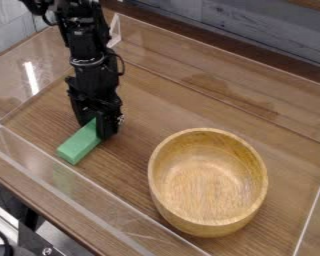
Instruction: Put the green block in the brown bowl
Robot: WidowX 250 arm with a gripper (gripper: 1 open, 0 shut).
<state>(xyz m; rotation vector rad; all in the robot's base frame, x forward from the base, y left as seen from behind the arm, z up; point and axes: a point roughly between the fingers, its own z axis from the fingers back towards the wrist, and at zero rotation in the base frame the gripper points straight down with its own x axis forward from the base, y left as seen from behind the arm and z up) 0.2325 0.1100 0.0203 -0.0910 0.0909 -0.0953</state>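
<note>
The green block (79, 147) lies flat on the wooden tabletop at the left, its long side running toward the front left. My black gripper (96, 128) points straight down over the block's far end, one finger on each side, shut on it. The block's far end is hidden between the fingers. The brown bowl (207, 132) stands upright and holds nothing, to the right of the block and well apart from it.
Clear acrylic walls (123, 222) fence the tabletop along the front and left. A grey tiled wall (256, 25) runs behind the table. Bare wood (203, 85) lies between the arm and the bowl.
</note>
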